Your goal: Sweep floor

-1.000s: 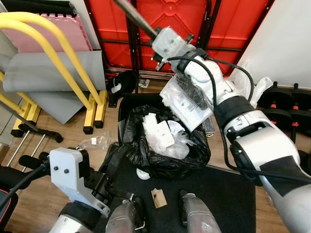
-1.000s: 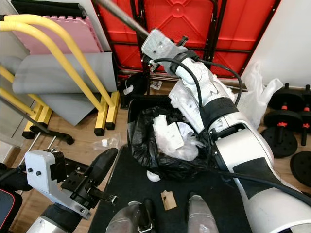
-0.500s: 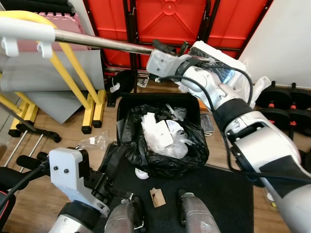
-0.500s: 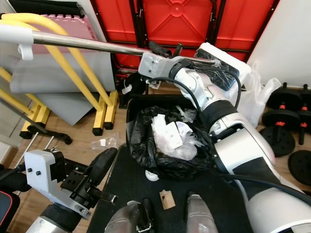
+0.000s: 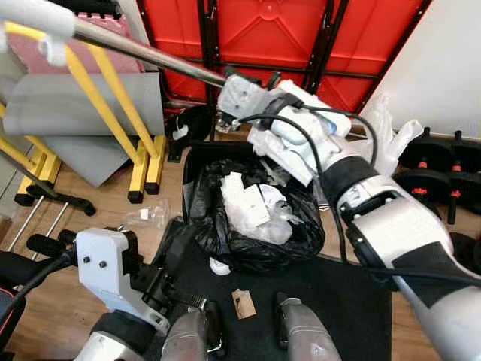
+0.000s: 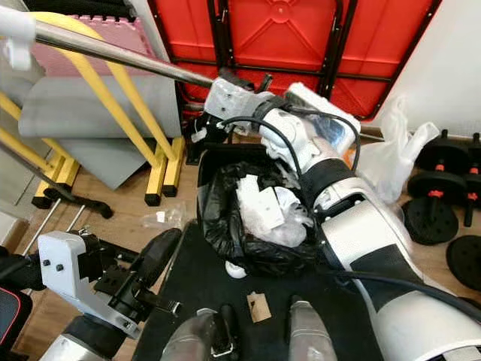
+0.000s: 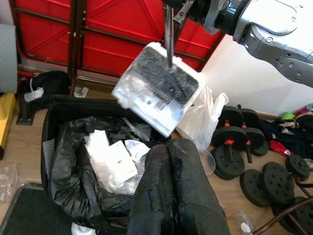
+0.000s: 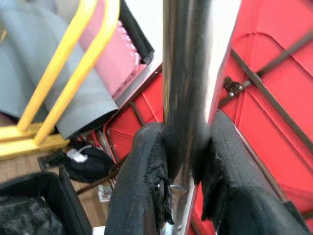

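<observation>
Right end effector (image 8: 183, 161) closed around the metal handle (image 5: 143, 51) of a long-handled dustpan; both black fingers (image 8: 139, 181) press the shaft from either side. The handle runs up and away toward the robot's left, ending in a white grip (image 5: 34, 13). The dustpan (image 7: 157, 88) itself, white with a black comb-toothed inner face, hangs tilted above the far right part of the bin (image 5: 197, 162), held clear of its contents. Bin is black, lined with a black bag (image 5: 248, 244), and holds crumpled white paper and clear plastic (image 5: 252, 207). It stands on the wooden floor (image 5: 68, 244) at the far edge of a black mat (image 5: 349, 301). On the mat, near the bin's near side, lie a small white round object (image 5: 219, 267) and a scrap of brown cardboard (image 5: 242, 304). Left end effector (image 7: 171, 196) low, over the mat's left edge on the bin's near-left side; fingers pressed together, holding nothing. A clear plastic wrapper (image 5: 146, 216) lies on the floor left of the bin. Behind the bin: folded red panels (image 5: 263, 30) against the wall, a yellow frame (image 5: 113, 113), grey and pink mats (image 5: 68, 105). Black dumbbells (image 5: 443, 158) and a white plastic bag (image 5: 387, 139) to the right.
</observation>
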Controlling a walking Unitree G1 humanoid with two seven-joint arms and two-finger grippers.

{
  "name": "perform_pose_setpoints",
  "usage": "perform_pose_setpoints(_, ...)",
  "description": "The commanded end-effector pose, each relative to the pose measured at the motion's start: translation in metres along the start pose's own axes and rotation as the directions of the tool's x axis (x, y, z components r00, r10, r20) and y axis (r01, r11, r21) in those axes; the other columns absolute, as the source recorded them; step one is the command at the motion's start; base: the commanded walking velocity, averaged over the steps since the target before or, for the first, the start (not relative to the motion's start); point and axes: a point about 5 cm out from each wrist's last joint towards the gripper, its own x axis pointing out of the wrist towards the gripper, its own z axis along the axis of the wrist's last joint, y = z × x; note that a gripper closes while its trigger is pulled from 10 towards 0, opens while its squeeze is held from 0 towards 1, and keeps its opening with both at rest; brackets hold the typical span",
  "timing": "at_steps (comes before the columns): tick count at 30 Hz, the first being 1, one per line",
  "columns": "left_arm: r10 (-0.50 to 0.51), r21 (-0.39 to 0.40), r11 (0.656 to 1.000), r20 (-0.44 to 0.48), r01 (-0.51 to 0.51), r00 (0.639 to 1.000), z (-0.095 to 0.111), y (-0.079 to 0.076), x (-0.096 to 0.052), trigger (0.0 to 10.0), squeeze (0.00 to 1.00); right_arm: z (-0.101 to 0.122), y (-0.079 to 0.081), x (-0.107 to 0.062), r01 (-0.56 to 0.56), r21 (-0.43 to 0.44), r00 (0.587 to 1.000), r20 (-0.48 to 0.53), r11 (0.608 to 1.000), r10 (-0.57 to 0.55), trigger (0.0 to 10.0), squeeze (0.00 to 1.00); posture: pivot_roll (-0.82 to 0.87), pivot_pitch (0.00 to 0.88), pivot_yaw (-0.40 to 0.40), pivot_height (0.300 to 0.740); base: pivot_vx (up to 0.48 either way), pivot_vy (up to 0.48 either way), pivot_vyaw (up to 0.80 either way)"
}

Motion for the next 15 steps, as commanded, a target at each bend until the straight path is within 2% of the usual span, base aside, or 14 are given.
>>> perform_pose_setpoints(1,0.041,0.006,0.999,-0.028,-0.041,0.999,-0.0034,0.0019,-0.0018,10.0,0.0,0.0131,-0.0042,0.0046,0.022,0.018,0.998,0.062,1.0,-0.023,10.0,0.0,-0.03,0.286,-0.032,0.74,0.0,0.0,0.0)
perform_pose_setpoints(2,0.041,0.006,0.999,-0.028,-0.041,0.999,-0.0034,0.0019,-0.0018,10.0,0.0,0.0131,-0.0042,0.0046,0.022,0.018,0.998,0.062,1.0,-0.023,10.0,0.0,-0.03,0.286,-0.032,0.74,0.0,0.0,0.0)
perform_pose_setpoints(4,0.041,0.005,0.999,-0.026,-0.041,0.999,-0.0035,0.002,-0.0013,10.0,0.0,0.0134,-0.0043,0.0054,0.028,0.147,0.998,0.058,0.989,-0.037,10.0,0.0,-0.03,0.283,-0.034,0.74,0.0,0.0,0.0)
perform_pose_setpoints(5,0.041,0.005,0.999,-0.026,-0.041,0.999,-0.0035,0.002,-0.0013,10.0,0.0,0.0134,-0.0043,0.0054,0.028,0.147,0.998,0.058,0.989,-0.037,10.0,0.0,-0.03,0.283,-0.034,0.74,0.0,0.0,0.0)
perform_pose_setpoints(6,0.04,0.004,0.999,-0.025,-0.04,0.999,-0.0035,0.0019,-0.0011,10.0,0.0,0.0139,-0.003,0.0061,0.021,0.206,0.998,0.057,0.978,-0.033,10.0,0.0,-0.03,0.283,-0.034,0.74,0.0,0.0,0.0)
perform_pose_setpoints(10,0.041,0.003,0.999,-0.024,-0.041,0.999,-0.0036,0.0021,-0.0006,10.0,0.0,0.0161,0.0,0.0072,0.008,0.237,0.998,0.063,0.971,-0.024,10.0,0.0,-0.03,0.28,-0.035,0.735,0.0,0.0,0.0)
perform_pose_setpoints(15,0.041,0.003,0.999,-0.023,-0.041,0.999,-0.0037,0.0024,-0.0002,10.0,0.0,0.0191,-0.0018,0.0069,0.013,0.213,0.996,0.083,0.977,-0.031,10.0,0.0,-0.03,0.277,-0.036,0.725,0.0,0.0,0.0)
